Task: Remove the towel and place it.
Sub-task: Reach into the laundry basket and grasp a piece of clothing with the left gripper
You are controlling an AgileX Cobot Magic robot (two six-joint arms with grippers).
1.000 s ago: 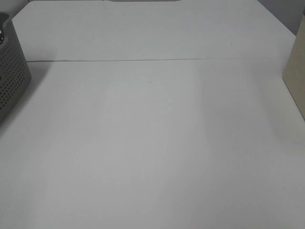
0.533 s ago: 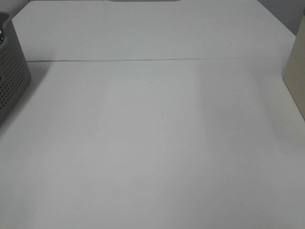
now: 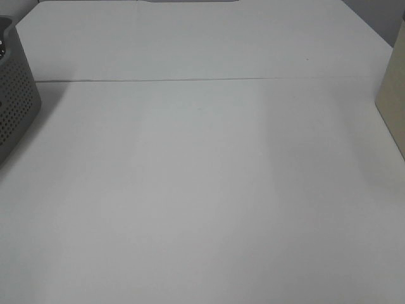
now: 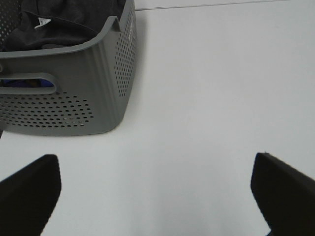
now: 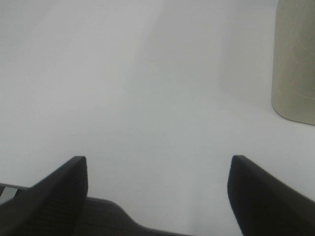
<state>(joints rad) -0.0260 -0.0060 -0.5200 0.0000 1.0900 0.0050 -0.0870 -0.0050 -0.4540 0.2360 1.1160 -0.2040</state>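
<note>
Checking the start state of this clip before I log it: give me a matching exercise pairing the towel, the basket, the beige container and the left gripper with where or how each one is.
Things:
1. towel
2. basket
3. beige container
4. left gripper

Place or state:
A. jaws open, holding nothing
B. at the right edge of the table in the high view
C. dark, bunched inside the basket
D. grey, perforated, at the table's left edge

Pairs: 1-C; 2-D; 3-B; 4-A
</note>
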